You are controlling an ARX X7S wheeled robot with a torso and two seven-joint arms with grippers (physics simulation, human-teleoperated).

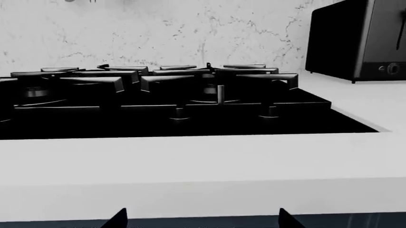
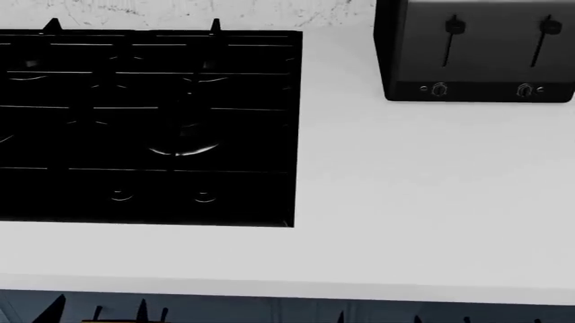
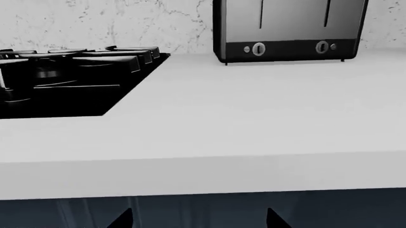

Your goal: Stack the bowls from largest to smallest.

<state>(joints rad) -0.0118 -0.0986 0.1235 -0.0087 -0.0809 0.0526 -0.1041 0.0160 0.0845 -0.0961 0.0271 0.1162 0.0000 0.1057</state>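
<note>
- A white countertop point(image 2: 422, 202) is seen stretching wide across the head view, with a marbled white wall point(image 1: 159, 28) behind it.
- A black gas hob point(image 2: 144, 121) is set into the counter at the left, its grates point(image 1: 159, 78) raised above the burners.
- A dark toaster point(image 2: 476, 50) is parked at the far right, against the wall, well apart from the hob.
- Dark blue cabinet fronts point(image 3: 203, 209) are glimpsed below the counter's near edge.
- Left gripper point(image 1: 199, 219): only two dark fingertips are caught, spread apart, below the counter edge, nothing held.
- Right gripper point(image 3: 198, 219): likewise spread, tips low before the cabinet, nothing touched.
- The bowls are not shown in any view; their place cannot be told.
</note>
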